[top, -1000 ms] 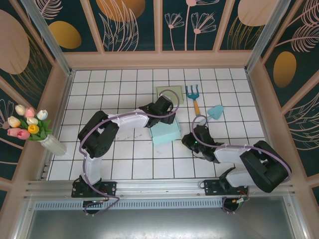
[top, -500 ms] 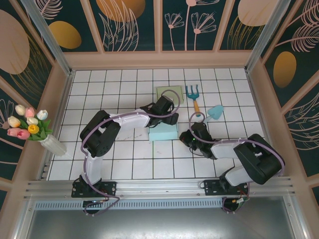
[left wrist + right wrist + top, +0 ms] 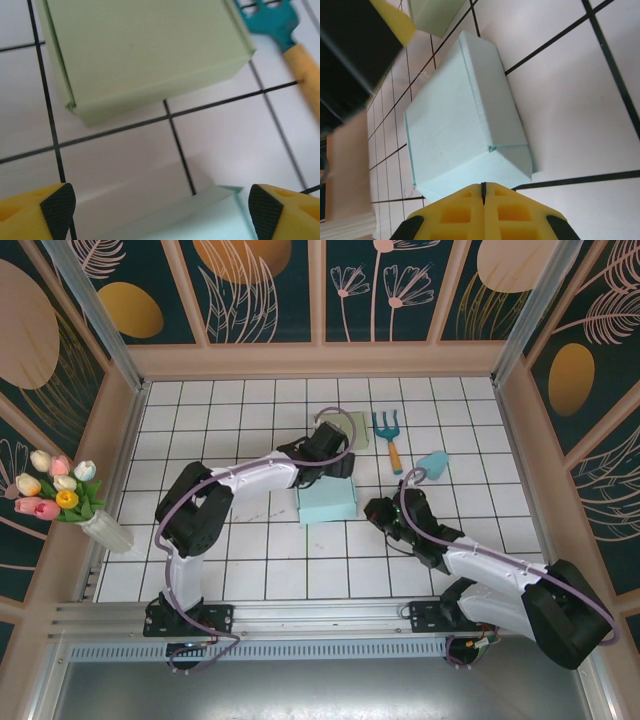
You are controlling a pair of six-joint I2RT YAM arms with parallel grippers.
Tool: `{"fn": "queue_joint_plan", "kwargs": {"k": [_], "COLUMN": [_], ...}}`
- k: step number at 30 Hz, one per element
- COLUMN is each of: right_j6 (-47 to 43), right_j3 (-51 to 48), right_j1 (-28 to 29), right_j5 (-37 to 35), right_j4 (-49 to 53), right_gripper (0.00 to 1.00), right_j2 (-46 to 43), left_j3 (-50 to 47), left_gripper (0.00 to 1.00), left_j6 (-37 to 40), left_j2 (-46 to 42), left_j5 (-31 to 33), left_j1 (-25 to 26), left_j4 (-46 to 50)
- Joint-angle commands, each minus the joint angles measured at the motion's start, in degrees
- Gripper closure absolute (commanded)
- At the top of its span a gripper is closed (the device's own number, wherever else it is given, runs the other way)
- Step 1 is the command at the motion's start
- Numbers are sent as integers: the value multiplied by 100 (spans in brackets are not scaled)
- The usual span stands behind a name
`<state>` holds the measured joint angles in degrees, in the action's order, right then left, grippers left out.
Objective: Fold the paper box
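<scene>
Since a second ago the right arm (image 3: 500, 575) has stretched out low with its elbow swung away to the right, the left gripper (image 3: 325, 458) has shifted toward the far edge of the paper box (image 3: 327, 503), and that box, skewed before, now lies square to the grid. Under the box is the white tiled table (image 3: 240, 540), glossy and ruled with thin black lines. The left arm (image 3: 250, 480), smooth white with black joints and a looping cable, reaches the box from its left. A white vase of tulips (image 3: 60, 495) stands well apart to the box's left. The box itself is pale blue matte card, flat-topped and closed, with a crisp folded seam along one end in the right wrist view (image 3: 465, 125); its far corner shows low in the left wrist view (image 3: 210, 215). Just beyond the box's far edge sits a smaller, flat pale green cardboard box (image 3: 145, 45) with sharp creases. Right of that and beyond the blue box lies a toy rake (image 3: 388, 435) with teal tines and a wooden handle, and farther right a small teal scoop (image 3: 433, 462). The left gripper (image 3: 160, 205) hangs over the box's far edge, its yellow fingers with ribbed black pads (image 3: 59, 205) spread wide and clasping nothing. The right gripper (image 3: 483, 192) sits just right of the box, its jaws pressed together and empty.
</scene>
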<state>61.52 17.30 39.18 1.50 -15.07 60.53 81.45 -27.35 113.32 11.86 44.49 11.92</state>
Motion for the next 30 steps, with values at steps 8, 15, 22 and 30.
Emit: {"fn": "queue_joint_plan", "kwargs": {"k": [8, 15, 22, 30], "right_j6": [842, 1222, 1311, 1200], "right_j3": [-88, -114, -197, -196], "right_j1": [564, 558, 217, 32], "right_j5": [-45, -39, -93, 237], "right_j4": [-568, -1351, -1522, -1708], "right_gripper": [100, 100, 100, 100], "right_j2": [464, 1267, 1658, 1986], "left_j3": [647, 674, 789, 599], "left_gripper": [7, 7, 8, 9], "left_j6": [1399, 1518, 1511, 1428], "left_j2": [318, 521, 878, 992], "left_j5": [-1173, -1322, -1335, -1392], "left_j1": [-137, -252, -261, -262], "left_j4": [111, 57, 74, -144]}}
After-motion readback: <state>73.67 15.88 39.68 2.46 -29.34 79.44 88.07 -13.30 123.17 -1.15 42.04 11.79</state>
